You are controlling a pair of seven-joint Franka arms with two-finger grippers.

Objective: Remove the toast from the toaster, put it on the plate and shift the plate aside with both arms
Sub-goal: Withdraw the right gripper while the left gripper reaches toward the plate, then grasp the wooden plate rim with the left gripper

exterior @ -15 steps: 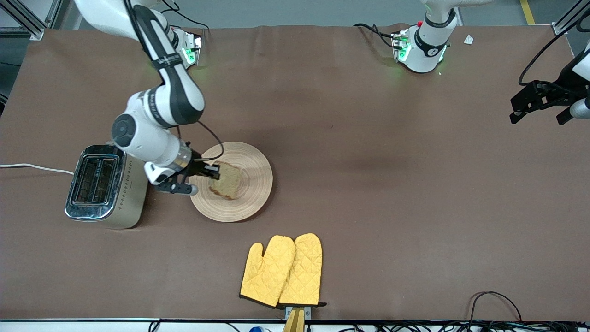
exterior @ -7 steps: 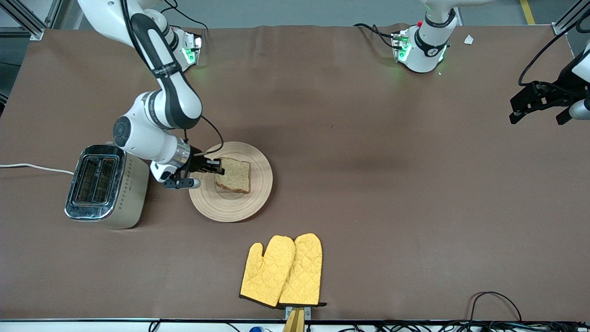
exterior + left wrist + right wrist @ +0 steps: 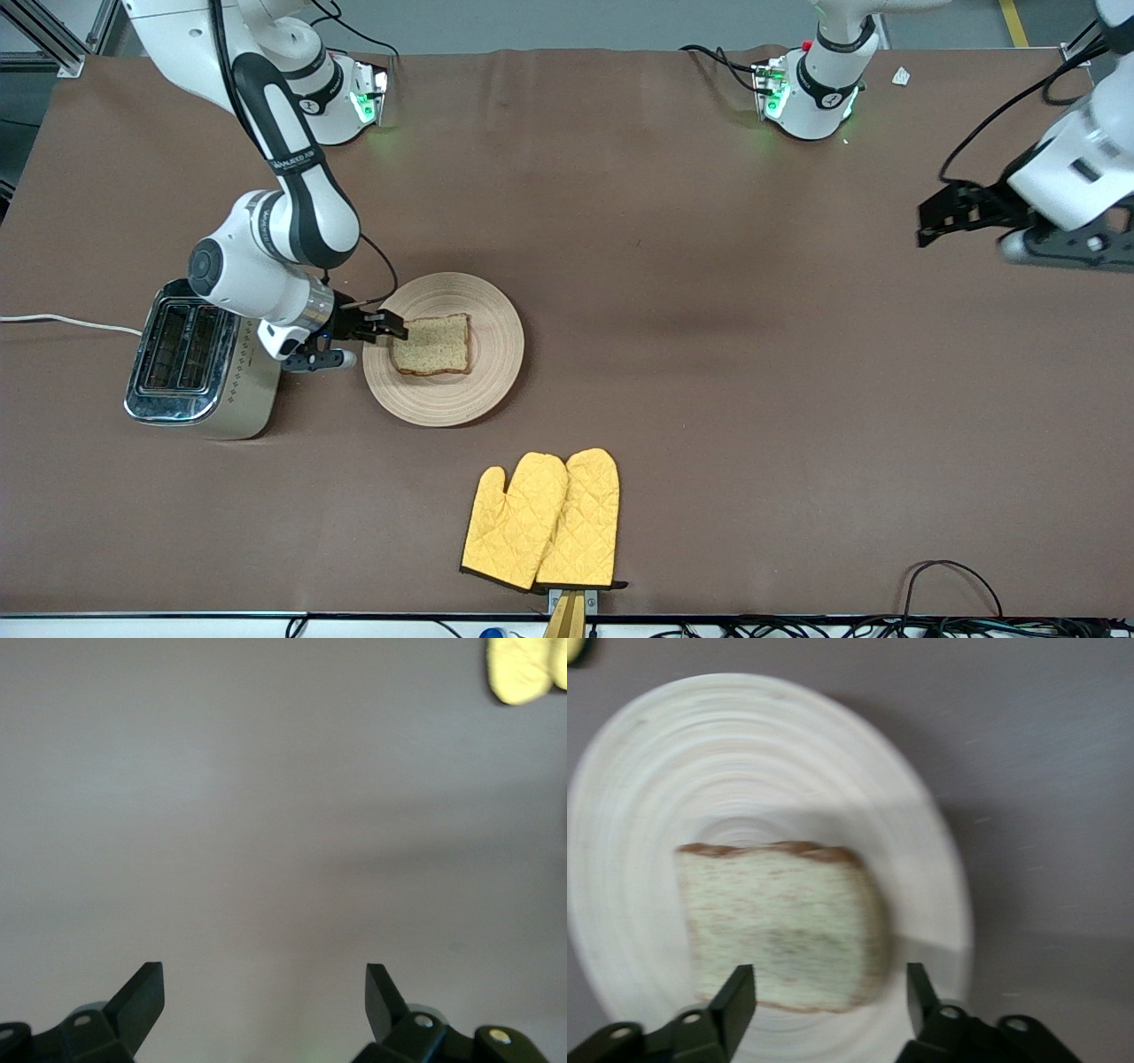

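One plate (image 3: pixel 492 377) sits on the desk (image 3: pixel 709 354) beside one toaster (image 3: pixel 190 359). One toast (image 3: pixel 431 345) lies flat on it, roughly square. The right hand (image 3: pixel 392 327), fingers apart, hovers at the toast's edge. The left hand (image 3: pixel 264 992), fingers apart per its wrist view, hangs over bare desk.

The right wrist view blurs the plate (image 3: pixel 647 771); the front view's edge crops the left arm (image 3: pixel 1076 173).

toaster (image 3: pixel 202 359) close beside plate (image 3: pixel 496 372)
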